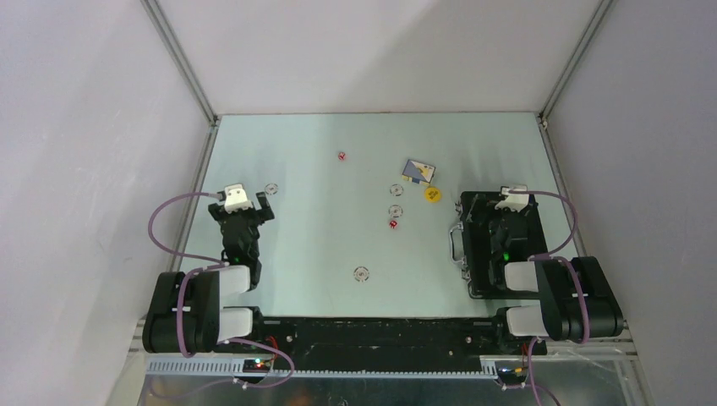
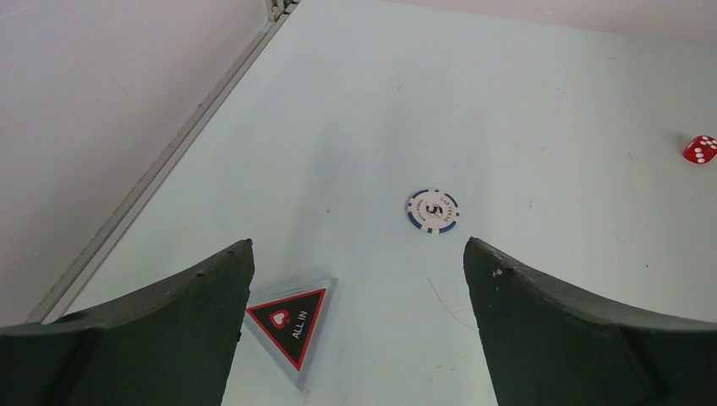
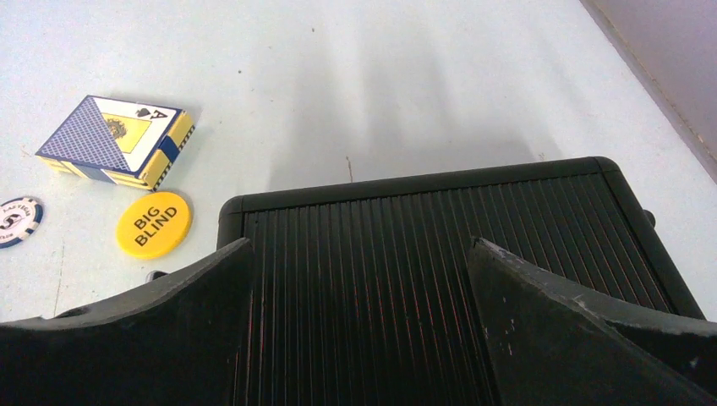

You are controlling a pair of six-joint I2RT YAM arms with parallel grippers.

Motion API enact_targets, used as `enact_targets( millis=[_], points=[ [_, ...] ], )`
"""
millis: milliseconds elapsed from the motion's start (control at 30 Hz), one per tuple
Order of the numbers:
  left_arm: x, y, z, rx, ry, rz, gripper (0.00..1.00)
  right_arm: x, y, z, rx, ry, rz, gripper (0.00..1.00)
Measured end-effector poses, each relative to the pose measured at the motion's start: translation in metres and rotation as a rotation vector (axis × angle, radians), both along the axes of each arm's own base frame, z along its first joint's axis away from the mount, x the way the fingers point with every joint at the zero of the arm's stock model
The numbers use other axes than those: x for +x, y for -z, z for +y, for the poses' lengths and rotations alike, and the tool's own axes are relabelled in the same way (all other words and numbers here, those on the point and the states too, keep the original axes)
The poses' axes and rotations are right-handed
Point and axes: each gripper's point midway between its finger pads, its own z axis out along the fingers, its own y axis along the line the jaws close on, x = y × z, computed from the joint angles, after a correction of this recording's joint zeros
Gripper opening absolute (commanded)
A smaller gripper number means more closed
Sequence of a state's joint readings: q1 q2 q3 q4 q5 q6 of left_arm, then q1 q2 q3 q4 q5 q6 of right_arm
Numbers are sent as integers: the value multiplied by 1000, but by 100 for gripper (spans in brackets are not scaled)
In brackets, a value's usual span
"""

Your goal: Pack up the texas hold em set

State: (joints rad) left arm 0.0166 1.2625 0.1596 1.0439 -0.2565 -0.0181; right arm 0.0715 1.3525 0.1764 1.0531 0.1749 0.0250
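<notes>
Nothing is packed yet: the case (image 3: 423, 228) lies shut beneath my right gripper (image 3: 359, 244), while a chip (image 2: 432, 211), die (image 2: 700, 150) and deck (image 3: 114, 139) sit loose on the table (image 2: 507, 85). Both my jaws are spread wide and empty, the left gripper (image 2: 357, 245) hanging near the chip.

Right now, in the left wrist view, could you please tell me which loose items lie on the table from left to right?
All In triangular piece → blue-and-white poker chip → red die
</notes>
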Motion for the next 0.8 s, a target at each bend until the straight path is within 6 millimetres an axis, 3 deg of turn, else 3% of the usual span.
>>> enact_targets(
  millis=[300,633,800],
  points=[
    [0,0,0,0,1,0,98,4,3,-9,18,9,28,100],
    [-1,0,0,-1,-1,2,98,6,4,-5,38,-20,43,100],
    [-6,-23,5,-6,-35,-60,98,10,2,-4,39,-29,68,100]
  ],
)
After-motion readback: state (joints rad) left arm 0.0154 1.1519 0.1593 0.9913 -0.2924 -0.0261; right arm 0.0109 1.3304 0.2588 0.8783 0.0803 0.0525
